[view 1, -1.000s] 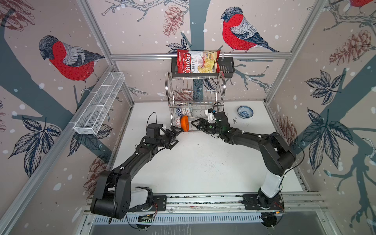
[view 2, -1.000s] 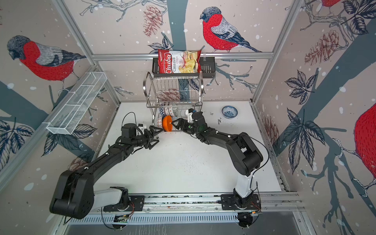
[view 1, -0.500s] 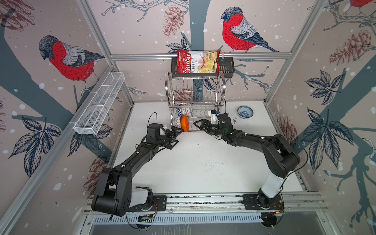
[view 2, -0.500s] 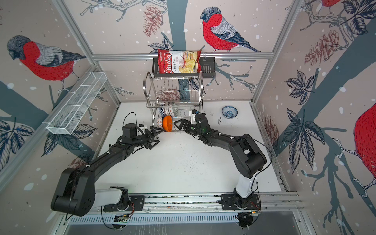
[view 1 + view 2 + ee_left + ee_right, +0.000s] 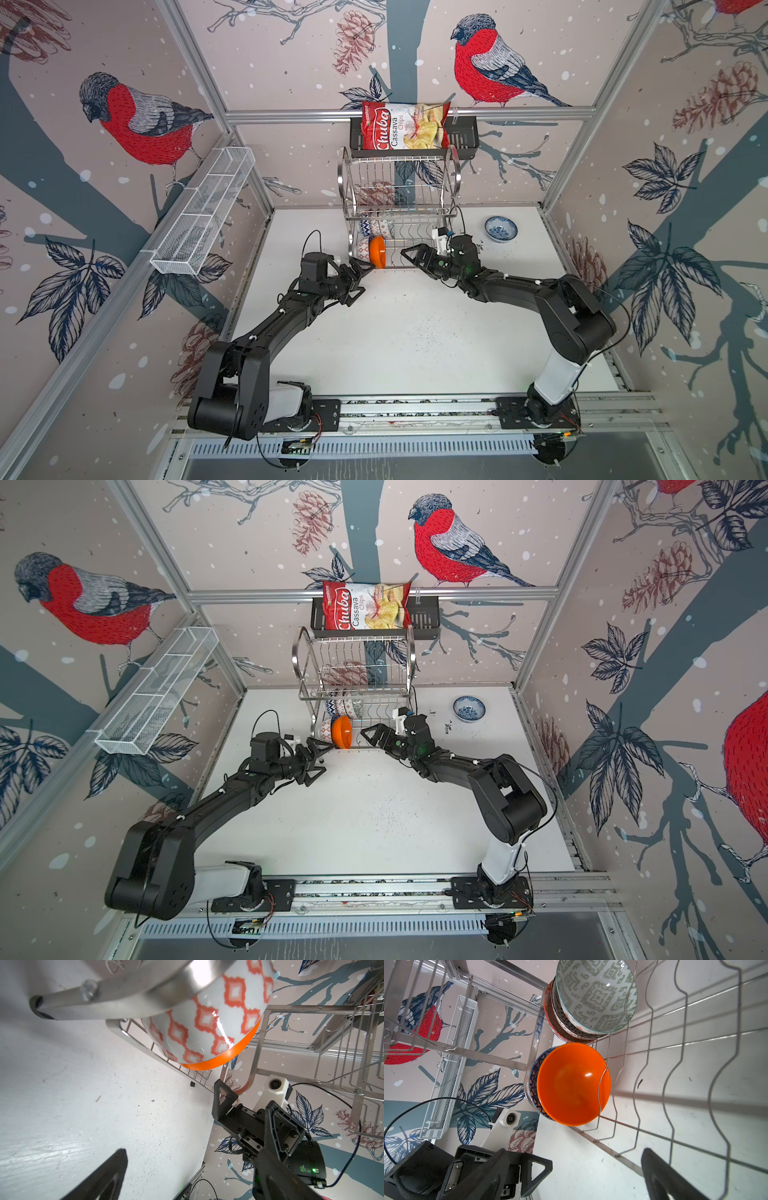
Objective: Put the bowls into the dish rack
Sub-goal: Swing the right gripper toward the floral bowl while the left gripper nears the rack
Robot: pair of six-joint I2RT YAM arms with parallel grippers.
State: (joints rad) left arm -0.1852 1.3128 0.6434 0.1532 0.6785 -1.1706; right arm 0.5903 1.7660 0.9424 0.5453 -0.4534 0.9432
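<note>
the right gripper (image 5: 409, 254) has opened wide like the left gripper (image 5: 365, 277), so the orange bowl (image 5: 377, 251) stays in the dish rack (image 5: 399, 195) and just the blue bowl (image 5: 500, 228) by the tabletop's (image 5: 415, 332) back edge waits.

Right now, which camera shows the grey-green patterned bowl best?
The right wrist view: the grey-green patterned bowl is close, pattern sharp. Both top views show it tiny inside the dish rack; the left wrist view misses it.

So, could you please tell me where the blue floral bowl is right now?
In both top views the blue floral bowl sits on the table near the back wall, right of the dish rack and clear of it.
</note>
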